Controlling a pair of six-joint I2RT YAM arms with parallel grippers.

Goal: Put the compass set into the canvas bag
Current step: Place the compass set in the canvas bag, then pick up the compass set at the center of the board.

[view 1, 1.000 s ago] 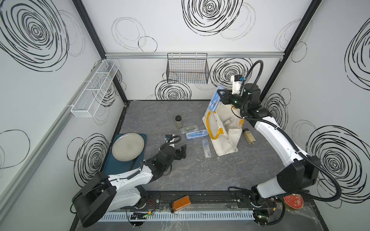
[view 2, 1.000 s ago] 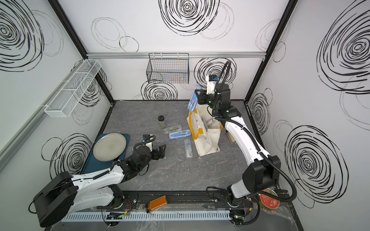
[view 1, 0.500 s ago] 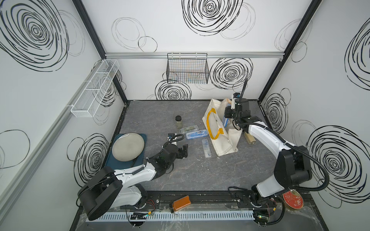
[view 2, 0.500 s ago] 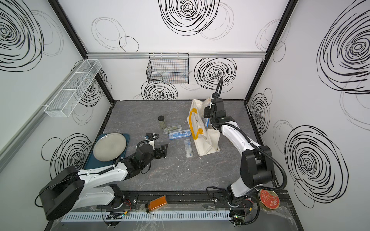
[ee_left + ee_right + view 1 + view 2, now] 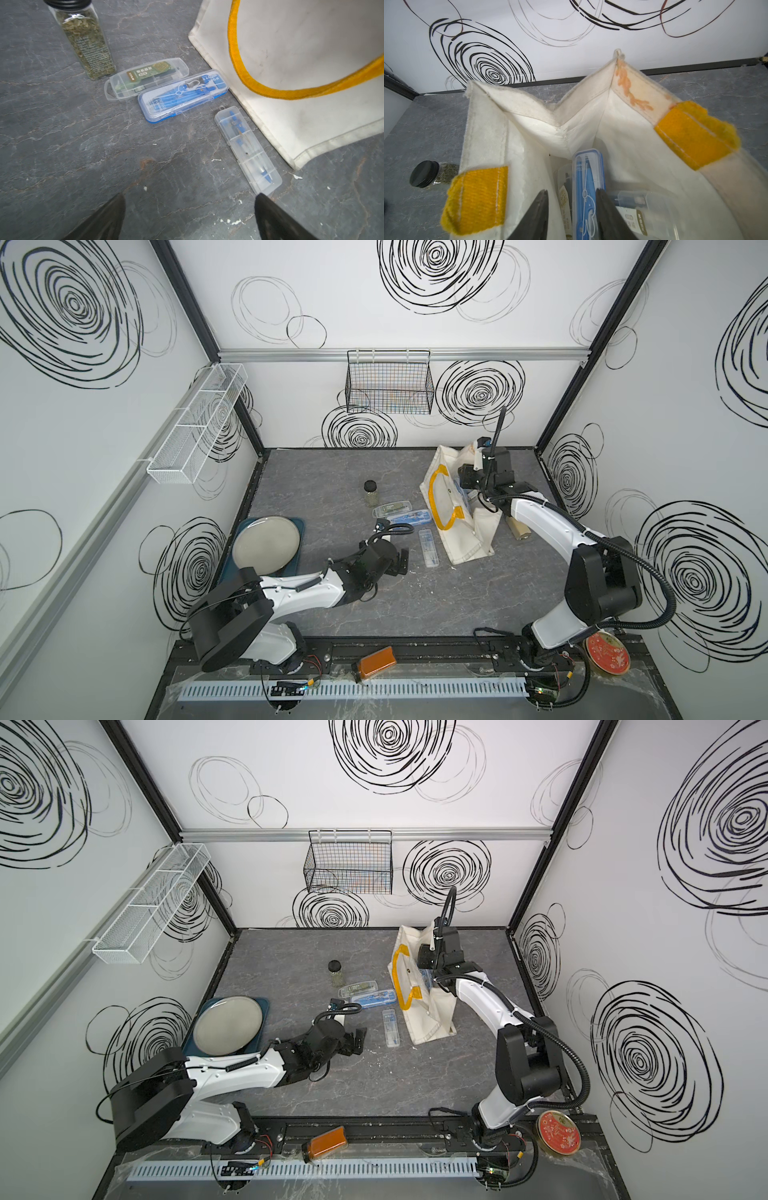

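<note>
**Table** [image 5: 324, 481]: grey slab, walled on three sides. There is wide bare room across the centre and lower centre of both top views.

**Bag** [image 5: 469, 539]: stands centre right in both top views, mouth up, near the back wall. In the right wrist view the rim folds inward at top centre, narrowing the mouth. Yellow strap ends [image 5: 477, 197] sit on both long rims.

**Right gripper** [image 5: 571, 191]: over the bag mouth, fingers pointing down into it. The jaws stand parted, wider than the compass set [image 5: 586, 178]. The lower-left finger shows a clear gap to it. The other finger overlaps its edge, and contact there cannot be determined. Judged not gripping.

**Left gripper** [image 5: 189, 196]: low over bare table at the lower centre of the left wrist view, jaws wide apart and empty.

**Compass set**: a blue-lidded case standing on end inside the bag, lower centre of the right wrist view, among other cases [image 5: 643, 209].

**Step in hand (judged)**: release and exit. Part the jaws fully, then lift straight up along the case's length. Sideways drift risks catching the rim fold or a strap and tipping the soft bag.

**On the table, left of the bag**:
- The blue case [image 5: 182, 97] and the green-label case [image 5: 145, 80] lie side by side.
- The clear case [image 5: 247, 147] lies just beside the bag's base, leaving little finger room on that side.
- The jar [image 5: 85, 41] stands by the green-label case.
- The approach from the lower left of that frame is unobstructed.
</note>
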